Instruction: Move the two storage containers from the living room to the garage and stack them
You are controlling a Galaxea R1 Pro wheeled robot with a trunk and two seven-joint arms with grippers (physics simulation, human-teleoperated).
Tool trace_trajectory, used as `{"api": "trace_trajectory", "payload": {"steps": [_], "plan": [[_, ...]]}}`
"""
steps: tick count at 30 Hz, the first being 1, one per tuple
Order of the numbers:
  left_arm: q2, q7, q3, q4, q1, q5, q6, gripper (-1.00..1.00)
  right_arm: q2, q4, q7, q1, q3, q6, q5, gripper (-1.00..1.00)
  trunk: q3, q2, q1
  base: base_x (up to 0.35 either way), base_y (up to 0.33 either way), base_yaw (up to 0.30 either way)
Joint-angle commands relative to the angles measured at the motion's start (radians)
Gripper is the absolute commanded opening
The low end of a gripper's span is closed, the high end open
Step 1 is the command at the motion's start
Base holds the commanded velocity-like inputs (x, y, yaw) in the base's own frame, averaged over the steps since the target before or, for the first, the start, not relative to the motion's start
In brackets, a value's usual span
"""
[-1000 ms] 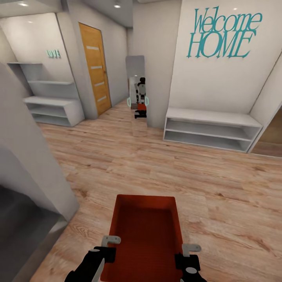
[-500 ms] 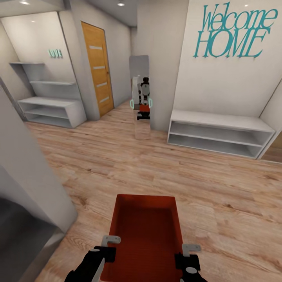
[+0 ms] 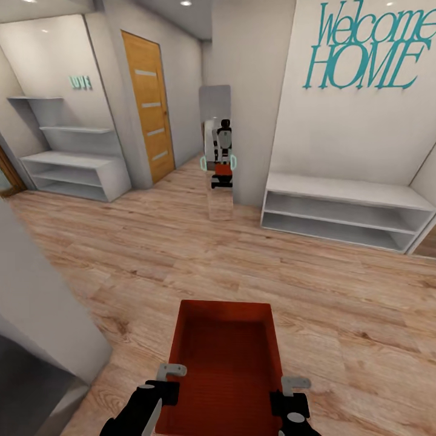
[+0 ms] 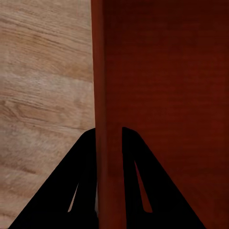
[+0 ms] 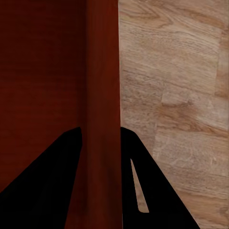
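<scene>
I hold one orange-red storage container low in front of me, above a light wood-plank floor. My left gripper is shut on its left wall and my right gripper is shut on its right wall. In the left wrist view the black fingers of the left gripper straddle the red wall of the container. The right wrist view has the right gripper clamped the same way on the container's other wall. The bin is empty.
A grey wall corner stands close at my left, with a dark grey surface beyond it; whether that is the garage I cannot tell. Ahead are a low white shelf, a standing mirror, a wooden door and white shelving.
The whole head view has shifted, so the camera moved: the wall corner at left takes up less of the picture and more floor shows. Both grippers keep the same hold on the container.
</scene>
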Motion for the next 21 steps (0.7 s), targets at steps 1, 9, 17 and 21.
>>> {"api": "trace_trajectory", "payload": {"steps": [1,9,17,21], "plan": [[0.000,0.005,-0.009,0.023,0.001,-0.007,0.005,-1.00,-0.001,-0.013,-0.007,-0.002,0.003,0.000,-0.003,-1.00,-0.001,-0.001,0.001,0.323,0.000,0.000],[0.000,0.005,-0.009,0.023,0.001,-0.007,0.005,-1.00,-0.001,-0.013,-0.007,-0.002,0.003,0.000,-0.003,-1.00,-0.001,-0.001,0.001,0.323,0.000,0.000],[0.000,0.005,-0.009,0.023,0.001,-0.007,0.005,-1.00,-0.001,-0.013,-0.007,-0.002,0.003,0.000,-0.003,-1.00,-0.001,-0.001,0.001,0.323,0.000,0.000],[0.000,0.005,-0.010,0.023,0.001,-0.007,0.005,-1.00,0.000,-0.013,-0.007,-0.002,0.003,0.000,-0.003,-1.00,-0.001,-0.001,0.001,0.322,0.000,0.000]]}}
